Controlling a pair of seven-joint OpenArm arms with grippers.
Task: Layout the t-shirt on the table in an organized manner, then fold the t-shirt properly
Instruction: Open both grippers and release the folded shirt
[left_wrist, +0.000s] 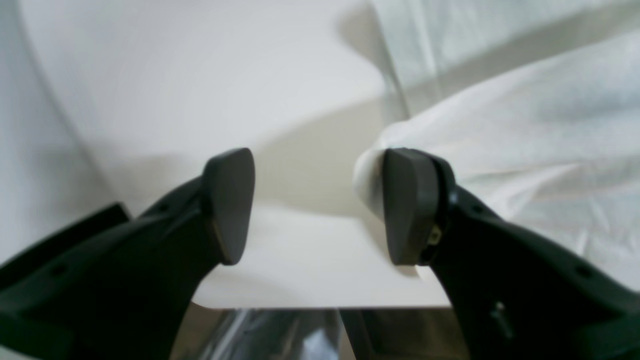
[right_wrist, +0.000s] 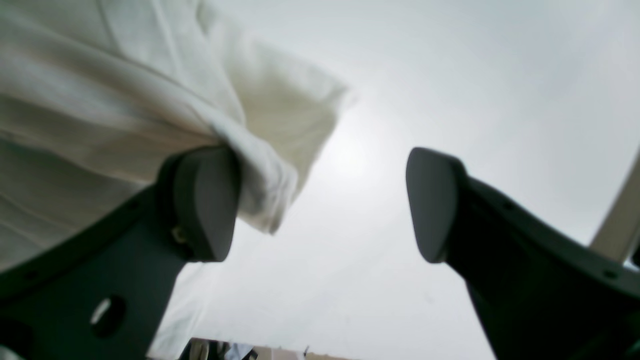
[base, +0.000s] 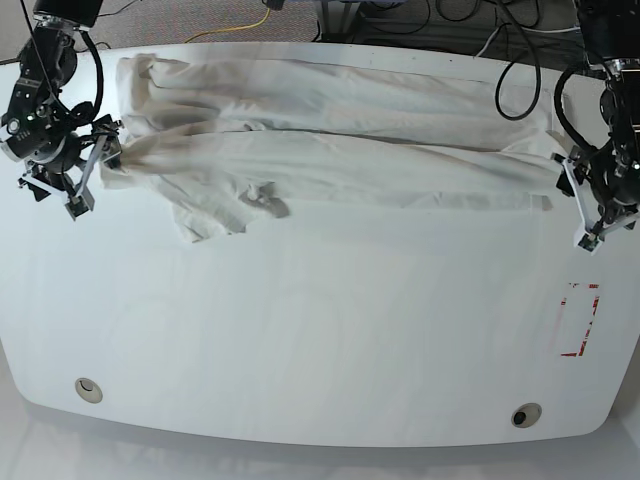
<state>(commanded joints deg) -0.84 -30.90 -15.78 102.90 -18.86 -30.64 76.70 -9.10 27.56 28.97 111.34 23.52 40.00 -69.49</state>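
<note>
The white t-shirt (base: 330, 150) lies stretched in a long wrinkled band across the far part of the table (base: 320, 330), plain side showing. My left gripper (base: 579, 211) is at the shirt's left end. In the left wrist view the left gripper (left_wrist: 315, 205) is open, and a bunched edge of the t-shirt (left_wrist: 525, 125) rests against its right finger (left_wrist: 407, 205). My right gripper (base: 94, 172) is at the shirt's right end. In the right wrist view the right gripper (right_wrist: 320, 205) is open too, and the t-shirt (right_wrist: 100, 100) drapes over its left finger (right_wrist: 207, 200).
A red-outlined rectangle (base: 581, 320) marks the table near its right edge. Two round grommet holes (base: 88, 389) (base: 525, 414) sit by the front edge. Cables (base: 420, 20) lie beyond the far edge. The table's edge (left_wrist: 320, 305) runs just under the left gripper.
</note>
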